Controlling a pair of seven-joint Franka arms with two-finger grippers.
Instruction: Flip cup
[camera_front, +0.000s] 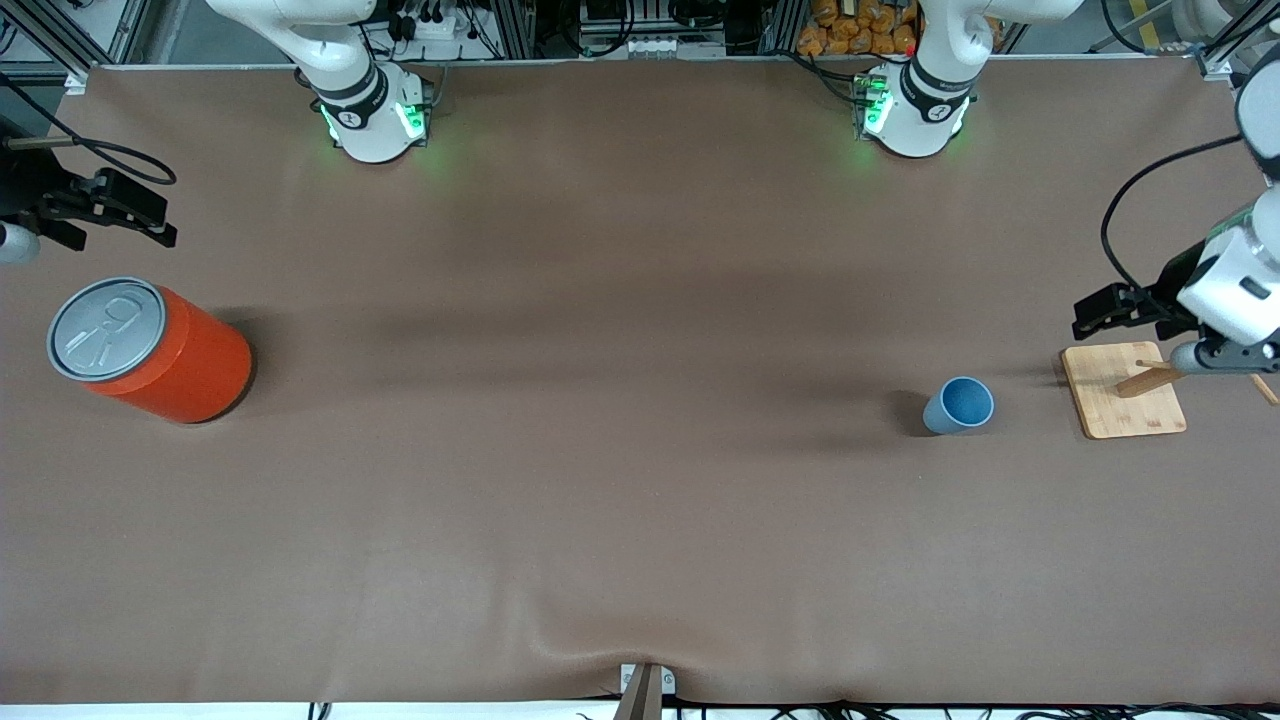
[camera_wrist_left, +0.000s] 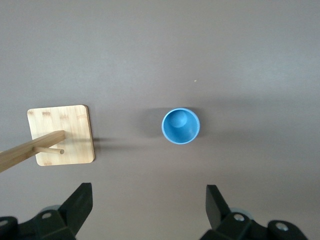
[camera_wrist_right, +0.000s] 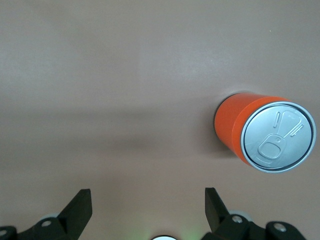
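Your left gripper (camera_wrist_left: 145, 210) hangs with jaws spread wide and empty above the wooden stand (camera_front: 1122, 389), just beside the upright cup (camera_front: 960, 405), while your right gripper (camera_wrist_right: 147, 212) waits equally spread

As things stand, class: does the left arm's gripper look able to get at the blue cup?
Probably yes. The left gripper hangs open above the table, and the cup stands upright with bare cloth around it. The wooden stand sits apart from it, toward the left arm's end of the table, so nothing blocks the way down.
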